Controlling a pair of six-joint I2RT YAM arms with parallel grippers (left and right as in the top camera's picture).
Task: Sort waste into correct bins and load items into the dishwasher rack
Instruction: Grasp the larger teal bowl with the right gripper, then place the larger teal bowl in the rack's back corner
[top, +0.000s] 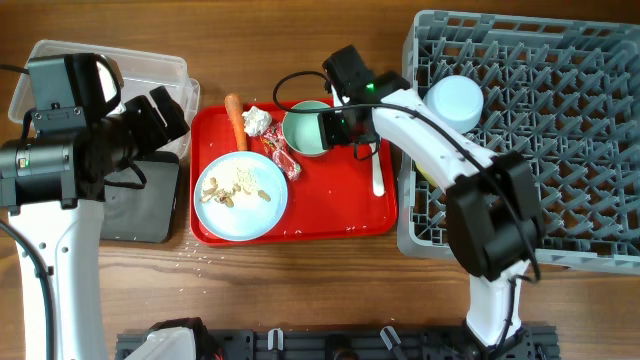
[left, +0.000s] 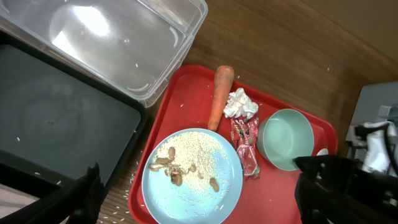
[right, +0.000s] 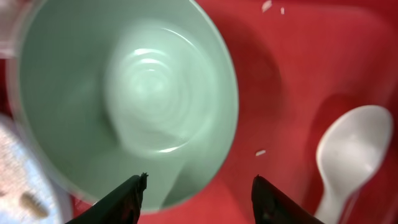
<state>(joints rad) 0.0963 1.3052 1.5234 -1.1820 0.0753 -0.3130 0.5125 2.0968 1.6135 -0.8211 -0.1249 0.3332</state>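
On the red tray (top: 345, 215) lie the light blue plate (top: 240, 192) with rice and beige scraps (left: 186, 163), the orange carrot (top: 235, 118), white tissue (top: 257, 120), red wrapper (top: 281, 158), pale green bowl (top: 303, 130) and white spoon (top: 378, 172). My right gripper (top: 336, 126) is open and straddles the green bowl's right rim (right: 227, 93), one finger over the bowl and one over the tray beside the spoon (right: 348, 155). My left gripper (top: 165, 112) is open and empty above the bins. A light blue bowl (top: 455, 100) sits upside down in the grey rack (top: 560, 150). The yellow cup is in the grey rack, mostly hidden under my right arm.
The clear tub (top: 120, 62) stands at the back left with the black tray (top: 140, 212) in front of it. Both appear in the left wrist view, the tub (left: 112, 37) above the black tray (left: 56, 124). Rice grains are scattered on the wooden table by the tray's left edge.
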